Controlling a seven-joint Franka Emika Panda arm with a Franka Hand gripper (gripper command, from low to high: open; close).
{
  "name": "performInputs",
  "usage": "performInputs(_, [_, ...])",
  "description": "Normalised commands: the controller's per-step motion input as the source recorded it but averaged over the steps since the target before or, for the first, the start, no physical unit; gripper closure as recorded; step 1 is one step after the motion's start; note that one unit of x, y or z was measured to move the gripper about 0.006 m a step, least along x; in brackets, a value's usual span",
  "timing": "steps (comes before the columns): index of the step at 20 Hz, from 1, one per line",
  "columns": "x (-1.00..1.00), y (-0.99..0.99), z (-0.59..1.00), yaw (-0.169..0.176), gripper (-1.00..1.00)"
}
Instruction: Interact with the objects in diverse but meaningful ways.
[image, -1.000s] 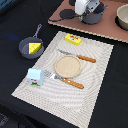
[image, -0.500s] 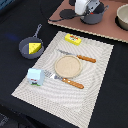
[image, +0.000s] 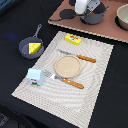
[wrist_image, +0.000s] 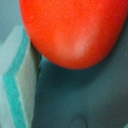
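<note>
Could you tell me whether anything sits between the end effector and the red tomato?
Nothing visible does. In the wrist view the red tomato fills the frame directly ahead, beside a sponge. In the exterior view the end effector is down over the grey pot; its fingers are hidden.

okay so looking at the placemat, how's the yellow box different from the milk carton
The yellow rectangular box lies flat near the mat's far edge, while the white-blue milk carton stands upright near the exterior view's left edge of the mat. The box is low, long and yellow; the carton is taller, white with a blue peaked top. The carton stands close beside the fork; the box lies apart from the utensils. Both rest on the striped placemat.
</note>
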Motion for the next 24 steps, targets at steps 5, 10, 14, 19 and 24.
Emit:
performInputs(5, [-0.26,-0.06,0.34,0.027,1.0])
performInputs(10, [-0.48,-0.07,0.77,0.033,1.0])
performInputs(14, [-0.68,-0.23,0.67,0.051,1.0])
performInputs(19, [-0.7,-0.29,0.56,0.052,1.0])
performInputs(24, [-0.65,-0.31,0.25,0.056,1.0])
